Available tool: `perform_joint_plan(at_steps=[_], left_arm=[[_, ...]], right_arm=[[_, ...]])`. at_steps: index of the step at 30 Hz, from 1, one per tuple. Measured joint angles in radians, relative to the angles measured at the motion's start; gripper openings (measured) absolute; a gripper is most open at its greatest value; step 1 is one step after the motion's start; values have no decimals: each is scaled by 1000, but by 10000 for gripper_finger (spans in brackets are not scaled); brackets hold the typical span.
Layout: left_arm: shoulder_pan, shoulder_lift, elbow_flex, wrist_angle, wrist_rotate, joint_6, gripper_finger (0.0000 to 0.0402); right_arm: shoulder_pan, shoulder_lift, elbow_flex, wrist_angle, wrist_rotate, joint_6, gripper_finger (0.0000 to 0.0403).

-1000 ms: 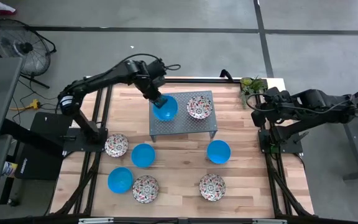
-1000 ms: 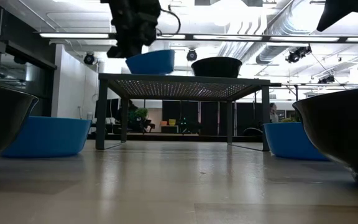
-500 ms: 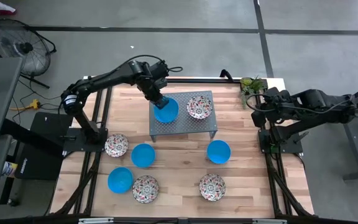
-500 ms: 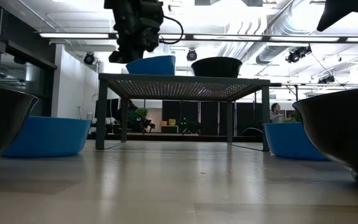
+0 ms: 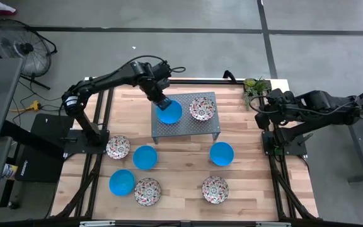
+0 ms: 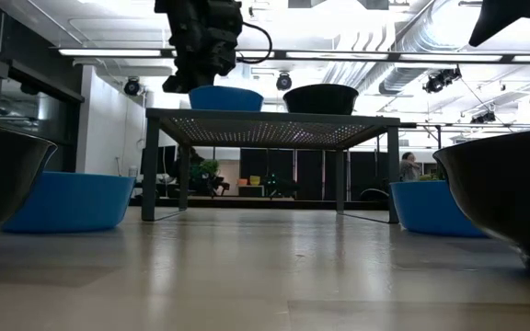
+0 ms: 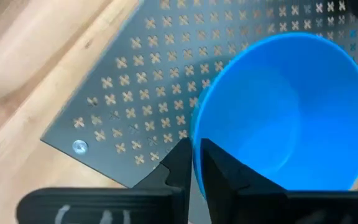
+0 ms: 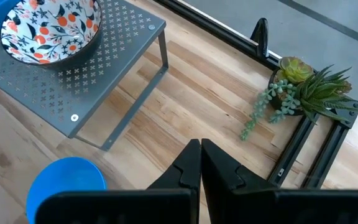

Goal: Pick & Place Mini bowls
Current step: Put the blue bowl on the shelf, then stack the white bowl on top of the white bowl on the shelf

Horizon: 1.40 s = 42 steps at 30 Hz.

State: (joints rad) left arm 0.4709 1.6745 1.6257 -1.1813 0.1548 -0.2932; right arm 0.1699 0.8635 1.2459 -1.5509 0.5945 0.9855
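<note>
left tool (image 7: 192,163) pinching blue bowl (image 7: 284,112) rim, on grey stand (image 5: 186,120)

Bright, even light falls from overhead strip lamps (image 6: 274,52), which glare white in the low view and leave everything before them backlit: the dark round bowl (image 6: 513,198) at the edge there looms black and blurred. From above, the pale wooden plank surface (image 5: 181,161) is softly lit, with faint shadows. In the left wrist view the glossy bright blue bowl (image 7: 291,112) shows mild blur.
</note>
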Motion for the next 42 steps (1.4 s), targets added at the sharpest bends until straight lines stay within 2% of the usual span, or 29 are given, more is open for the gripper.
perform_joint_plan(at_steps=[7, 15, 27, 30, 34, 38, 42], left_arm=[[0, 0, 0, 33, -8, 39, 33], [0, 0, 3, 32, -12, 110, 33], [0, -2, 202, 28, -61, 269, 38], [0, -2, 248, 27, -61, 317, 59], [-27, -2, 287, 27, -58, 371, 110], [-84, -2, 291, 2, -33, 376, 165], [-150, -2, 291, -61, -69, 374, 193]], right_arm=[[0, 0, 0, 0, -21, -22, 9], [0, 0, 0, 0, -26, -22, 52], [0, 0, 0, -1, -34, -23, 108], [0, 0, 0, 0, -38, -23, 114], [0, 0, 0, -1, -45, -26, 120], [0, 0, 0, -1, -60, -54, 124], [0, 0, 0, -1, -91, -71, 124]])
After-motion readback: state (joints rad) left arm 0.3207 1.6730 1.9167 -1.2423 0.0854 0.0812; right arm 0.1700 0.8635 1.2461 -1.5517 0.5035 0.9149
